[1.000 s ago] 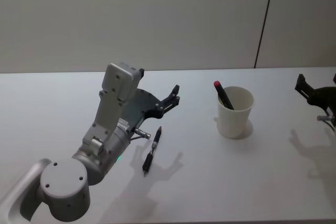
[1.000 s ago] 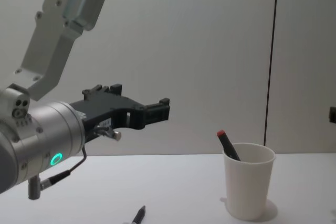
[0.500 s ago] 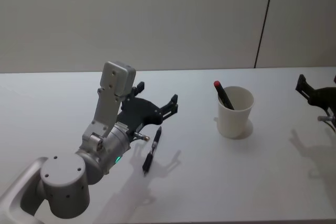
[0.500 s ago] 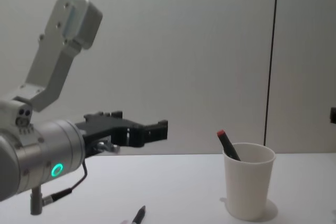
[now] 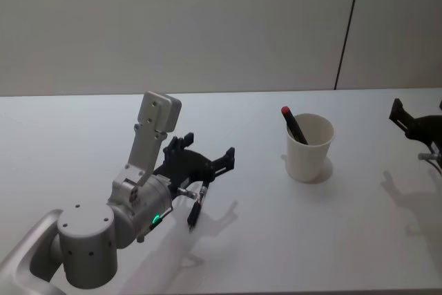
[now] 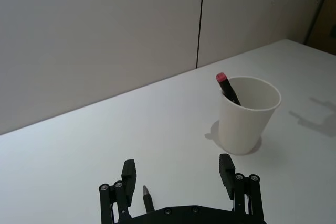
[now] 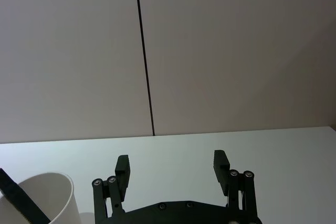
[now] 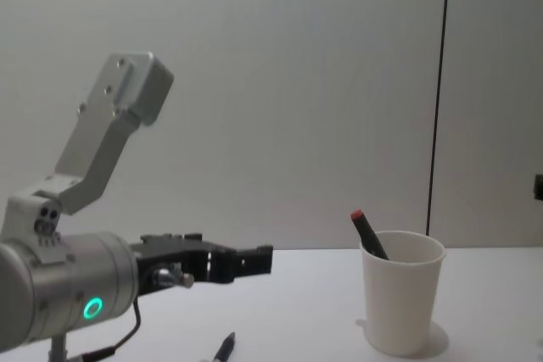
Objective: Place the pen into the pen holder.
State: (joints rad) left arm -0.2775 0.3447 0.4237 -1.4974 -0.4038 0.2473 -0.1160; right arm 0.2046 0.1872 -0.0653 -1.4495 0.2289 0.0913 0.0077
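A black pen [image 5: 195, 209] lies on the white table, its tip also showing in the chest view [image 8: 224, 348] and in the left wrist view [image 6: 147, 199]. My left gripper [image 5: 208, 148] hovers open just above the pen's far end, its fingers [image 6: 227, 167] spread wide with nothing between them; from the chest it shows as a dark jaw [image 8: 253, 258] low over the table. To the right stands the pen holder [image 5: 309, 148], a white paper cup [image 8: 401, 294] [image 6: 247, 116] with a red-capped pen [image 5: 293, 124] leaning in it. My right gripper [image 5: 405, 117] is parked open at the far right [image 7: 171, 165].
The table [image 5: 276, 233] is white and bare around the pen and the cup. A plain wall with a dark vertical seam [image 5: 347, 25] runs behind it. The cup's rim [image 7: 42, 182] shows at the lower corner of the right wrist view.
My left arm has dropped, bringing the open gripper down from well above the table to just over the pen. The pen, the cup and the right arm have stayed put.
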